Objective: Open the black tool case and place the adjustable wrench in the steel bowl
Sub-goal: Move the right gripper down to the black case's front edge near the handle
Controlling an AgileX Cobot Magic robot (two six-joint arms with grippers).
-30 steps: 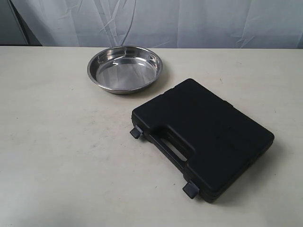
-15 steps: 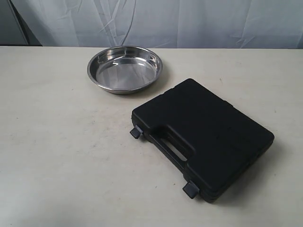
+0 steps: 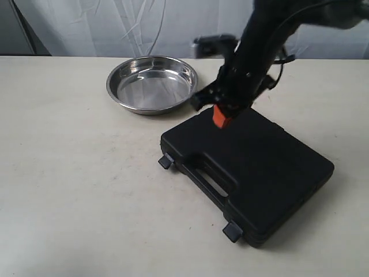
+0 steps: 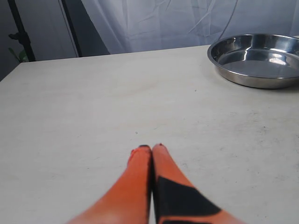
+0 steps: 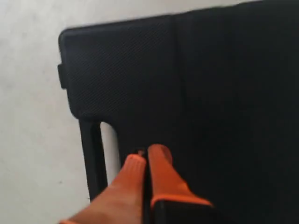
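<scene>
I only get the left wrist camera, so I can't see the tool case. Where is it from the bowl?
Observer: The black case lies shut on the table, right of the bowl and nearer the exterior camera.
Operator: Is anything on it?
Observer: The right gripper hangs over it, fingers together, empty.
Operator: How does it fasten?
Observer: Two latches on the near edge; the gripper isn't at them.
</scene>
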